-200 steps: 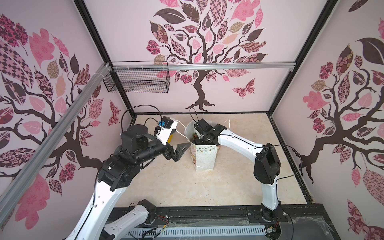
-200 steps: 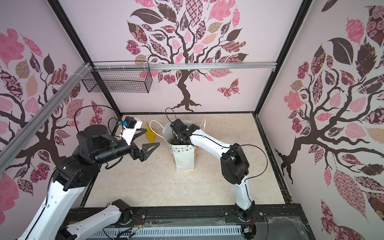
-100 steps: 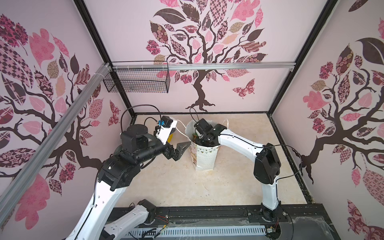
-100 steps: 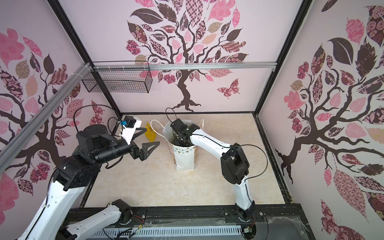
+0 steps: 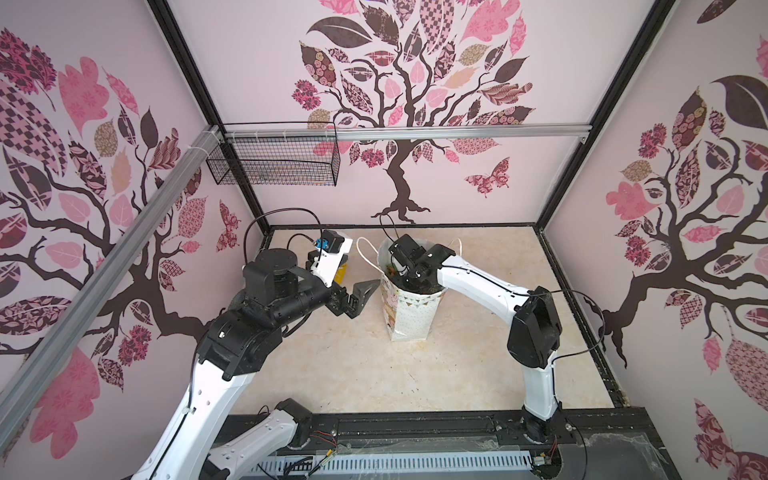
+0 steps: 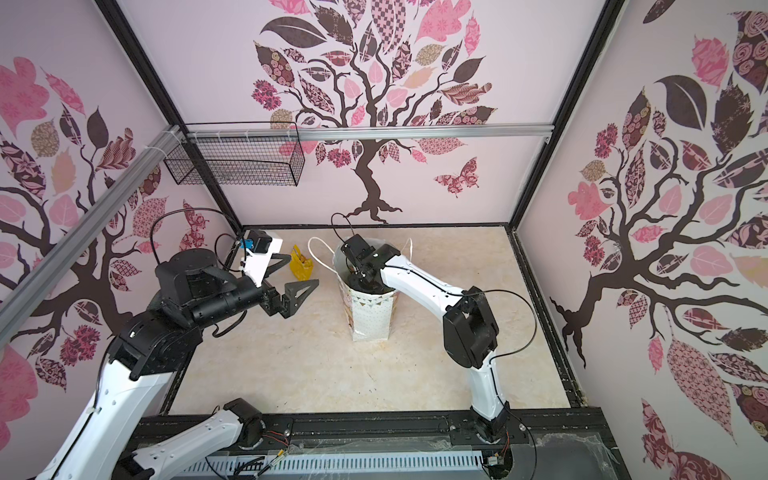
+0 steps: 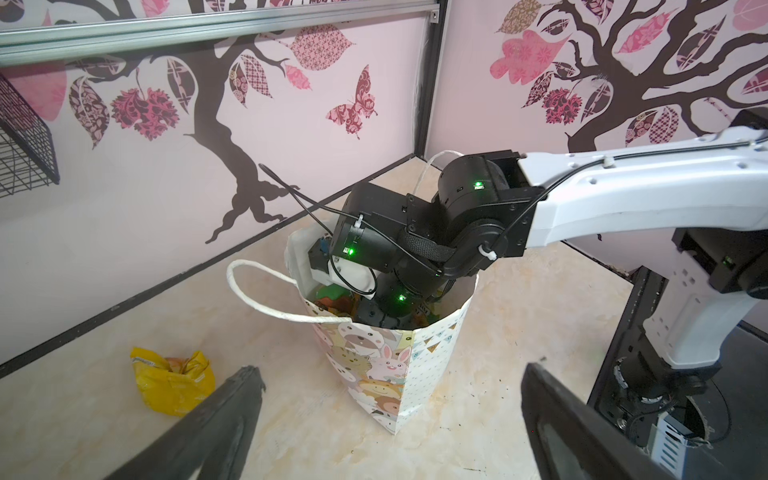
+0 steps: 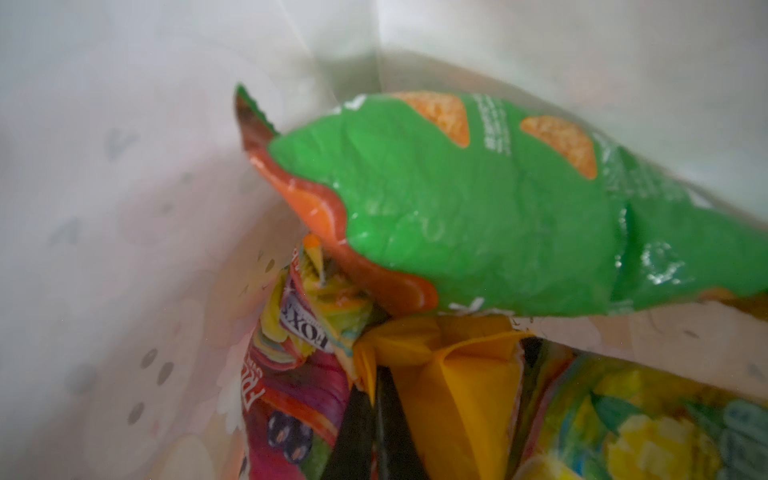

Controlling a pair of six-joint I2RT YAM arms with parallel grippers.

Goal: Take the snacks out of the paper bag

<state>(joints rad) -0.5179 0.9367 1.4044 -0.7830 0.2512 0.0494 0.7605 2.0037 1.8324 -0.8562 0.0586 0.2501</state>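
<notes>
Marble-look tabletop (image 5: 353, 374) inside a booth, pink walls (image 5: 457, 187) with a big tree print, and a black wire basket (image 5: 274, 166) hung on the back-left rail.

The paper bag (image 5: 409, 316) stands upright toward the back middle in both top views. It's white with dots, bunting and cartoon animals, the mouth is pushed open and the cord handles (image 7: 291, 326) flop outward.

The right arm (image 5: 478, 278) reaches down into it. The right gripper (image 8: 374, 399) is deep inside, fingers closed together right at a fold of the golden-yellow packet (image 8: 457, 374). Can't tell if any foil is actually caught.

A green packet (image 8: 478, 208) leans on the bag wall, with a red-pink packet (image 8: 299, 395) and a teal-yellow packet (image 8: 644, 415) alongside. One yellow packet (image 7: 174, 384) lies on the table just left of the bag, not touching.

The left gripper (image 7: 390, 370) hovers spread wide, facing the bag but apart from it. There's plenty of bare surface in front and right of the bag, up to the black edge strip (image 5: 577, 316).
</notes>
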